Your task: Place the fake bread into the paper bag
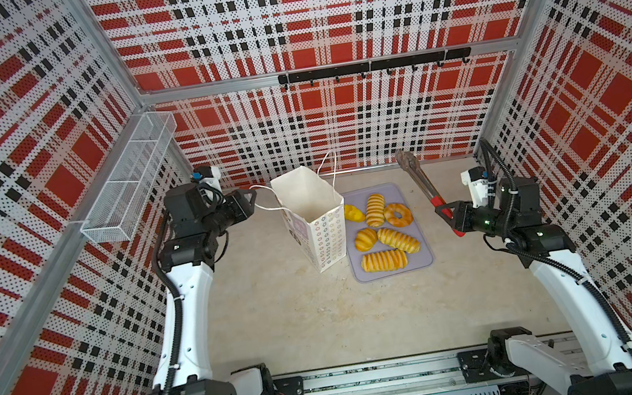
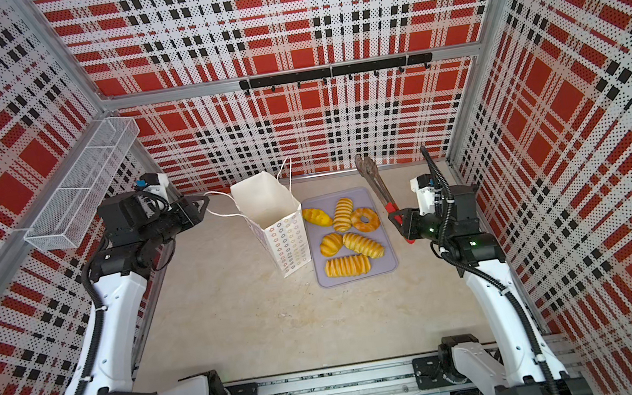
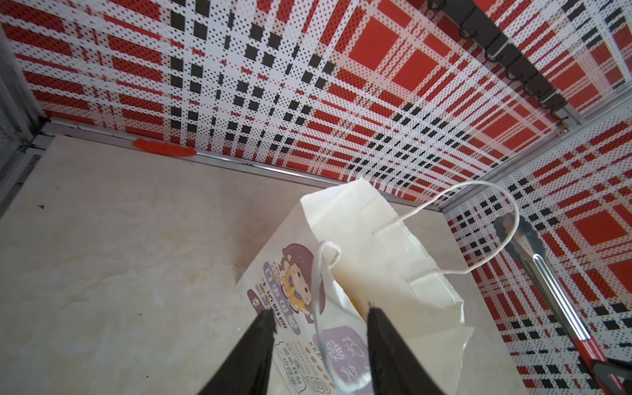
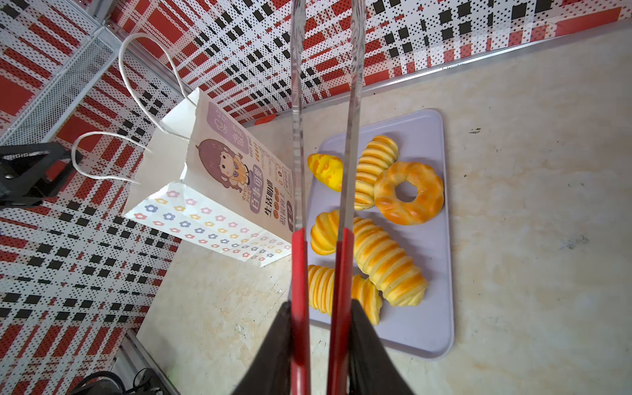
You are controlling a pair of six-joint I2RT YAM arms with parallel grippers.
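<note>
**Tongs gripped, bag open, bread waiting on the tray**

The paper bag [image 1: 320, 223] is stood upright on the worktop [image 1: 280, 317] with its mouth open. It is just beside the lilac tray [image 1: 422, 263], on which six pieces of fake bread [image 1: 398, 239] are laid. The red handles of the metal tongs [image 4: 298, 273] are clamped in the right tool [image 4: 319, 307], and nothing is held between the tong arms. The left tool [image 3: 319, 313] is parted, and the bag's cord handle [image 3: 317, 301] is seen to pass between its jaws without being pinched.

The step in hand is judged to be an approach to the tray with the tongs. For the next move, the tongs would need to be tipped down over a pastry and allowed to spread before being squeezed.

The gap in the left tool is shown by the left wrist view, where a sliver of yellow at the bag's mouth cannot be identified. The tong tips, cut off in the right wrist view, are shown raised toward the back wall in both top views.
</note>
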